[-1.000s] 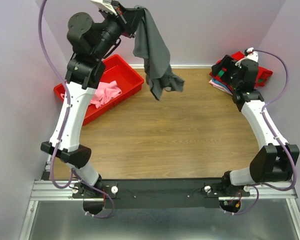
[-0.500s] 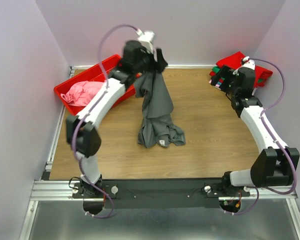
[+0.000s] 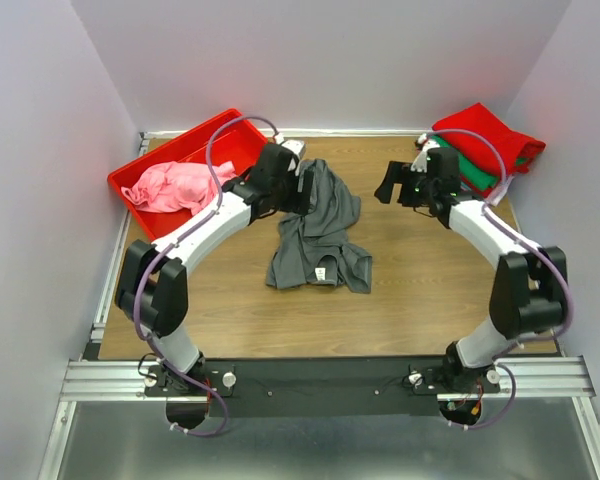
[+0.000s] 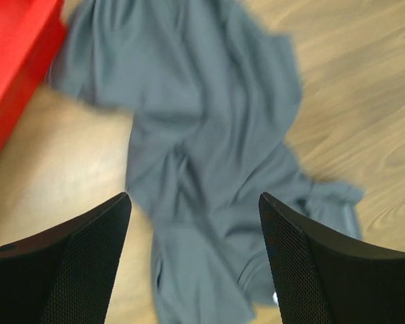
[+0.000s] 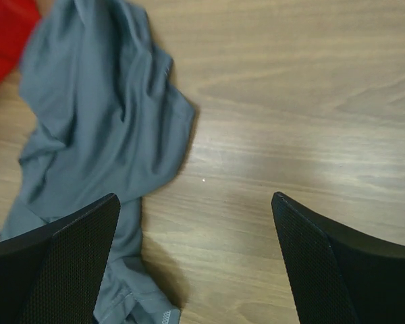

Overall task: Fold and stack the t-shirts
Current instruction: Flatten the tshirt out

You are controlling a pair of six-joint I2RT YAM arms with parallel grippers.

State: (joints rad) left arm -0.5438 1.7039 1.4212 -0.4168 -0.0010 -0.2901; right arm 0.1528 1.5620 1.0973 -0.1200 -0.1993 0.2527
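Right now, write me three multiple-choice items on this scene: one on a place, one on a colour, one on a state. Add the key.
1. Where does the crumpled dark grey cloth t-shirt lie?
A. On the wooden tabletop, between the arms
B. Draped over the right arm
C. On a folded pile

2. What colour is the soft cloth shirt in the red plastic bin?
A. Green
B. White
C. Pink

3. How does the left tool stand?
A. Shut on cloth
B. Open, holding nothing
C. Shut and empty

Key:
1 A, the top view shows it heaped on bare wood.
2 C, pink cloth shows inside the bin.
3 B, the left wrist view shows both fingers wide apart, with the grey shirt lying below them.
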